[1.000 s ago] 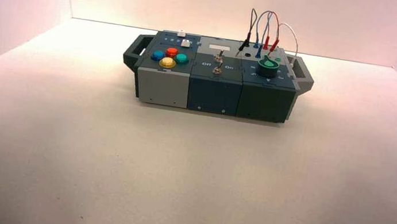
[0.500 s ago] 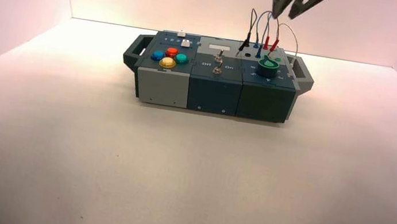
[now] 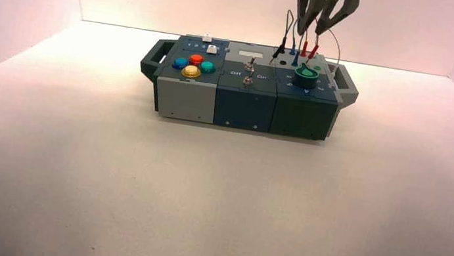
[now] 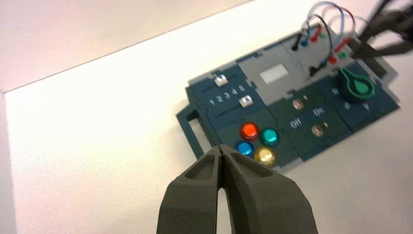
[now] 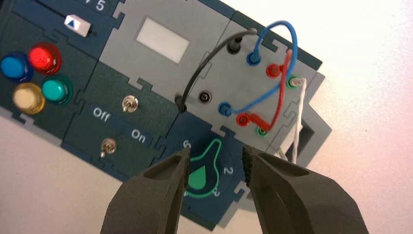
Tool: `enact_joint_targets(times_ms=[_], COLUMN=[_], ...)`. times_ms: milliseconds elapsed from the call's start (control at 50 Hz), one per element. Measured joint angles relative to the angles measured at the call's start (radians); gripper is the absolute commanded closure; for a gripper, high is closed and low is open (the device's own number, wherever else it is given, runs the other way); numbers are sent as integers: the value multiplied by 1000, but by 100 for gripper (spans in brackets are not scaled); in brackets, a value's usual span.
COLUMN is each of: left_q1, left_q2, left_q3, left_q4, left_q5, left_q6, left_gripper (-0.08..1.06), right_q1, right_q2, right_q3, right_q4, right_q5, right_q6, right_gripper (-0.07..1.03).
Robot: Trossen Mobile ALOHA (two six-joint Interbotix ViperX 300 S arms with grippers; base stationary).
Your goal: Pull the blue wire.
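Observation:
The blue wire (image 5: 279,22) arches in a loop between two blue plugs (image 5: 253,59) on the grey panel at the box's far right; both plugs sit in their sockets. In the high view its plugs (image 3: 296,59) stand behind the green knob (image 3: 306,77). My right gripper (image 3: 311,28) hangs open with its fingertips below the tops of the wire loops, holding nothing. In its own view the fingertips (image 5: 215,153) frame the knob (image 5: 202,173), and the wire lies beyond them. My left gripper (image 4: 221,149) is shut and empty, hovering off the box's button end.
A red wire (image 5: 282,83), a black wire (image 5: 204,68) and a white wire (image 5: 298,112) crowd the same panel. Two toggle switches (image 5: 129,104) marked Off and On sit mid-box. Coloured buttons (image 3: 194,64) are on the box's left part. Handles stick out at both ends.
My right gripper came into the high view from above, dropped to the wire loops and shifted slightly left, with its jaws spread wider. The box and wires are unmoved.

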Motion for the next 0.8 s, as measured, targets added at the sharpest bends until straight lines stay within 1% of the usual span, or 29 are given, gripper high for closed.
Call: enact_joint_targets(times_ms=[100,220,300,360,420,660,800], left_q1=[-18,-31,-34,-37,-38,-40,-40], left_q2=[2,12,18,20,20,20,20], left_q3=[-17,-29,-31,-32,-31,-32,-32], left_q4=[0,-5,-11,-17,-18,-18,-20], left_q5=[38,57,58,60,60,60,60], left_q6=[12,12,12,12,12,12,12], left_gripper=[100,100,100,100,100,100,100], right_q1=[0,0,0,-2,0,0,-2], right_q2=[28,51,67,78,86,114,129], right_q3=[-17,-32,-43,-49,-55,-75,-86], right_q4=[-2,-2,-2,-3,-3,-37,-41], right_q5=[0,2,2,0,2,11,12], right_q6=[3,5,5,8,8,15,17], right_gripper=[40,41,44,44,44,44,44])
